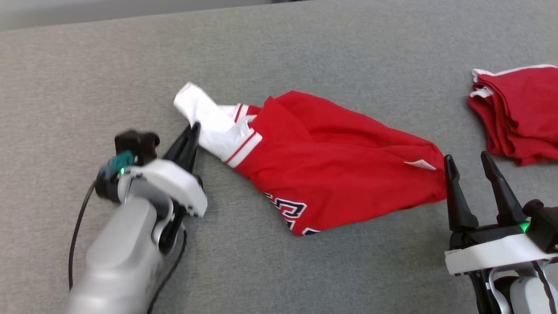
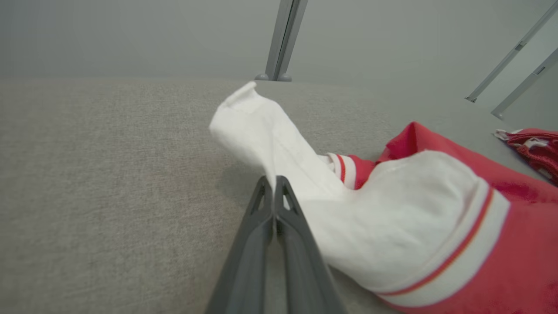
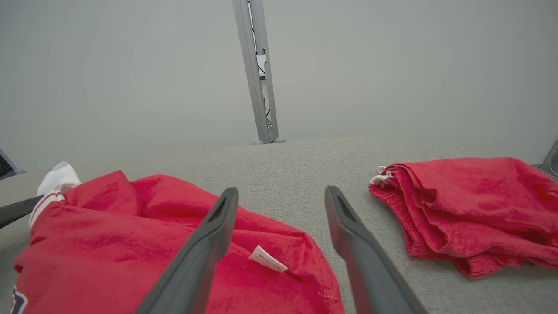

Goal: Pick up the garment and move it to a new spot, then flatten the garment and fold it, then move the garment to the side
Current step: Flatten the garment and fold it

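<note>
The garment (image 1: 331, 161) is a red jersey with white sleeves and dark lettering, lying crumpled on the grey table at the middle. My left gripper (image 1: 195, 128) sits at its left end, jaws pressed together on the edge of the white sleeve (image 2: 279, 144), which stands up a little off the surface. In the left wrist view the closed fingertips (image 2: 274, 181) meet right at the sleeve's fold. My right gripper (image 1: 468, 159) is open just off the garment's right end, its left finger over the red cloth (image 3: 130, 226) near a small white label (image 3: 268, 259).
A folded pile of red cloth with white trim (image 1: 523, 117) lies at the right edge of the table, right of my right gripper (image 3: 281, 194). The grey fabric table (image 1: 305, 43) stretches far back. Metal posts (image 3: 257, 74) stand behind its far edge.
</note>
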{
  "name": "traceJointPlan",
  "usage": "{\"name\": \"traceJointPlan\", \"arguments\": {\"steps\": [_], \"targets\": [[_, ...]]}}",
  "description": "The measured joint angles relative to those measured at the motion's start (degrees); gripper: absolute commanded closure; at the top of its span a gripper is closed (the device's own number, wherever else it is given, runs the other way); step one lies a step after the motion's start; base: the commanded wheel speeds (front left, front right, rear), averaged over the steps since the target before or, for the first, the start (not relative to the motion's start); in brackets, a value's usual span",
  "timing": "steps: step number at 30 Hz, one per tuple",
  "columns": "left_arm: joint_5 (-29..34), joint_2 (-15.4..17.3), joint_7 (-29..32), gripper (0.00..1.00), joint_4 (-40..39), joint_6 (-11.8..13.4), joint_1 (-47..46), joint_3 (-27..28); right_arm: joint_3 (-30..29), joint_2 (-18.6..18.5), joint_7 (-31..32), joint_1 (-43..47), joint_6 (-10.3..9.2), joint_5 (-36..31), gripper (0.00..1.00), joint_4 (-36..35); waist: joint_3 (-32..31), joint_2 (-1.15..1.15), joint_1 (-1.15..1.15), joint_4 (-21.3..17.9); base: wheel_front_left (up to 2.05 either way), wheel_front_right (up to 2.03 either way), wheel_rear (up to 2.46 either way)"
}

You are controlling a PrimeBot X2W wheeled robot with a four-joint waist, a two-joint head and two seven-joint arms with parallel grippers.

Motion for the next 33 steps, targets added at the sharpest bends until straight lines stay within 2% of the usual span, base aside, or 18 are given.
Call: {"name": "traceJointPlan", "arguments": {"steps": [8,12,13,14,19,24,33], "targets": [[-1.62,2.64,-1.3,1.0,-19.06,6.33,19.07,2.97,-1.07,0.0,1.9,1.49,0.0,-0.63,0.0,-1.98,-1.98,0.0,0.0,3.65,0.0,0.0,0.0],[-2.81,3.12,0.51,1.0,-26.94,9.06,25.64,3.25,-1.23,-0.01,2.71,2.09,0.0,-0.68,0.0,-2.48,-2.7,0.0,0.0,4.82,0.0,0.0,0.0],[-2.91,3.21,0.96,0.93,-28.37,9.56,26.72,3.1,-1.27,0.0,2.78,2.21,0.0,-0.68,0.0,-2.64,-2.88,0.0,0.0,5.04,0.0,0.0,0.0],[-2.9,3.35,1.59,0.02,-29.48,10.12,27.54,2.92,-1.29,0.0,3.05,2.27,0.0,-0.68,0.0,-2.72,-3.08,0.0,0.0,5.23,0.0,0.0,0.0],[-1.41,4.24,0.34,0.0,-34.35,12.41,28.8,3.7,-1.03,0.0,3.71,2.55,0.0,-0.68,0.0,-3.04,-4.14,0.0,0.0,5.48,0.0,0.0,0.0],[3.26,5.15,-1.44,0.0,-39.95,14.61,28.87,6.49,-1.09,-0.01,4.01,3.47,0.0,-0.69,0.0,-3.42,-5.45,0.0,0.0,5.32,0.0,0.0,0.0],[10.22,8.71,-1.64,0.0,-45.41,16.7,31.74,11.27,-1.16,0.0,4.81,5.39,0.0,-1.97,0.0,-3.88,-8.5,0.0,0.0,5.27,0.0,0.0,0.0]]}}
